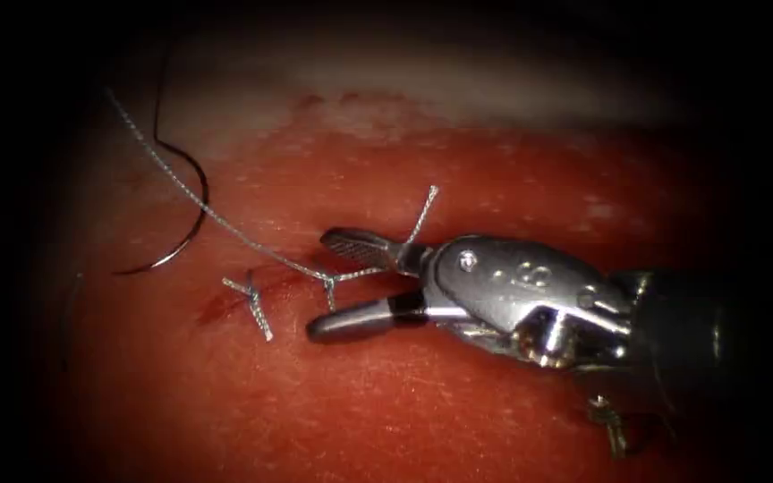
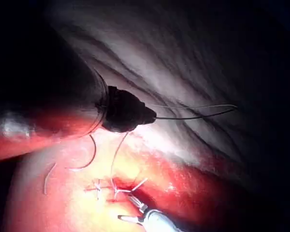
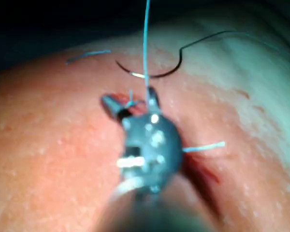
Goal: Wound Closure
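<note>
My right tool (image 1: 322,283) comes in from the right with its jaws open, one on each side of the knot (image 1: 328,281) on the cut (image 1: 225,306). The knot's short tail (image 1: 424,210) passes between the jaws near their hinge. The long strand of thread (image 1: 181,179) rises taut to the upper left, up to my left tool (image 2: 128,115), which is shut on it. The curved needle (image 1: 191,228) lies loose on the tissue left of the cut, held by neither tool. My right tool (image 3: 129,99) straddles the knot, with the needle (image 3: 154,73) beyond it.
A finished stitch with short cut ends (image 1: 252,300) sits just left of the knot. A loose bit of cut thread (image 2: 48,176) lies on the tissue beyond the needle. Pale tissue (image 1: 458,98) borders the red area at the back.
</note>
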Robot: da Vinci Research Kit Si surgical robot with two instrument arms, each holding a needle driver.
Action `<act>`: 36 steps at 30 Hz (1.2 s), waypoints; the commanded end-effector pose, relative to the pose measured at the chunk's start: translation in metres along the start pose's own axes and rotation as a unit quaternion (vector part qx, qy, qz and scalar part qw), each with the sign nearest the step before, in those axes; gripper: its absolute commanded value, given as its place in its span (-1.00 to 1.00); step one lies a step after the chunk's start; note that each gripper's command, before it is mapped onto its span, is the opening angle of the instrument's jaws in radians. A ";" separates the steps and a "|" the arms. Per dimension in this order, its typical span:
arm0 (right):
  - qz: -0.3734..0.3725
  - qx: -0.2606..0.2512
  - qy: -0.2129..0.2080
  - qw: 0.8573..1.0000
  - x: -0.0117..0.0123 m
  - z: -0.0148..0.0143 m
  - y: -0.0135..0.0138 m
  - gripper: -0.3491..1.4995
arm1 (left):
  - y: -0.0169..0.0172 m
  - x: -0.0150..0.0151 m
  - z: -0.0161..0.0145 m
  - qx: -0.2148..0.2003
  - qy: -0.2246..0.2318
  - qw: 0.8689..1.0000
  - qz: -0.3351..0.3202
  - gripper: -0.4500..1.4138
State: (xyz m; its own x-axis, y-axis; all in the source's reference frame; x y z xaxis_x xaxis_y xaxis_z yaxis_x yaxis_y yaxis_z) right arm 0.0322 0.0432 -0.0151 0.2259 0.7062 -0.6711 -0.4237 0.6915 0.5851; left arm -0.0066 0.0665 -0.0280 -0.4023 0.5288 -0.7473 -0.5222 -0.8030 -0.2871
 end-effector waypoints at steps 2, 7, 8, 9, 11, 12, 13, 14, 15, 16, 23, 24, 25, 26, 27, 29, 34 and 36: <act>-0.008 -0.014 -0.016 1.000 -0.0014 0.0028 -0.0010 0.91 | 0.0007 0.0011 0.0001 -0.011 0.016 1.000 -0.013 -0.89; -0.044 -0.101 -0.030 0.993 -0.0027 0.0047 -0.0006 0.98 | 0.0037 0.0049 -0.0004 -0.041 0.036 0.998 -0.028 -0.89; -0.044 -0.111 -0.027 0.993 -0.0025 0.0046 -0.0004 0.98 | 0.0041 0.0051 -0.0002 -0.048 0.040 0.998 -0.026 -0.89; -0.045 -0.114 -0.025 0.992 -0.0024 0.0045 -0.0004 0.98 | 0.0043 0.0051 0.0000 -0.048 0.041 0.998 -0.025 -0.89; -0.041 -0.121 -0.019 0.992 -0.0022 0.0043 -0.0005 0.98 | 0.0046 0.0049 0.0005 -0.046 0.042 0.998 -0.022 -0.89; -0.040 -0.121 -0.019 0.992 -0.0022 0.0043 -0.0005 0.98 | 0.0046 0.0048 0.0006 -0.046 0.042 0.998 -0.021 -0.89; -0.038 -0.121 -0.018 0.992 -0.0022 0.0044 -0.0005 0.98 | 0.0047 0.0047 0.0007 -0.046 0.043 0.998 -0.020 -0.89; -0.036 -0.119 -0.016 0.992 -0.0022 0.0045 -0.0005 0.98 | 0.0047 0.0047 0.0008 -0.045 0.042 0.998 -0.020 -0.89; -0.034 -0.118 -0.014 0.992 -0.0022 0.0046 -0.0005 0.98 | 0.0048 0.0046 0.0008 -0.045 0.042 0.998 -0.019 -0.89; -0.032 -0.117 -0.015 0.992 -0.0022 0.0048 -0.0005 0.98 | 0.0049 0.0045 0.0008 -0.045 0.043 0.998 -0.019 -0.89; -0.025 -0.116 -0.010 0.993 -0.0019 0.0070 0.0000 0.98 | 0.0054 0.0044 0.0007 -0.046 0.043 0.998 -0.018 -0.89; -0.024 -0.117 -0.009 0.993 -0.0019 0.0073 0.0002 0.98 | 0.0054 0.0044 0.0007 -0.046 0.043 0.998 -0.018 -0.89; -0.024 -0.118 -0.009 0.993 -0.0019 0.0075 0.0003 0.98 | 0.0054 0.0044 0.0007 -0.046 0.044 0.998 -0.018 -0.89; -0.024 -0.117 -0.009 0.993 -0.0019 0.0078 0.0004 0.98 | 0.0055 0.0044 0.0007 -0.046 0.044 0.998 -0.018 -0.89; -0.024 -0.118 -0.009 0.993 -0.0018 0.0080 0.0004 0.98 | 0.0055 0.0045 0.0007 -0.046 0.044 0.998 -0.018 -0.89; -0.023 -0.119 -0.007 0.993 -0.0017 0.0083 0.0004 0.98 | 0.0056 0.0045 0.0006 -0.046 0.044 0.998 -0.018 -0.89; -0.028 -0.117 -0.005 0.993 -0.0022 0.0088 0.0010 0.98 | 0.0059 0.0048 0.0002 -0.048 0.043 0.998 -0.019 -0.89; -0.028 -0.112 -0.005 0.993 -0.0023 0.0088 0.0010 0.96 | 0.0060 0.0050 0.0002 -0.049 0.043 0.998 -0.020 -0.89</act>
State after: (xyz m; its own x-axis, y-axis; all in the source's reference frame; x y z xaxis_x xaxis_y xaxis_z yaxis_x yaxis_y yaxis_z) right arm 0.0384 0.0439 -0.0094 0.2639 0.6700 -0.6939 -0.5846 0.6833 0.4374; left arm -0.0114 0.0645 -0.0341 -0.3137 0.5389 -0.7818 -0.4593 -0.8067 -0.3718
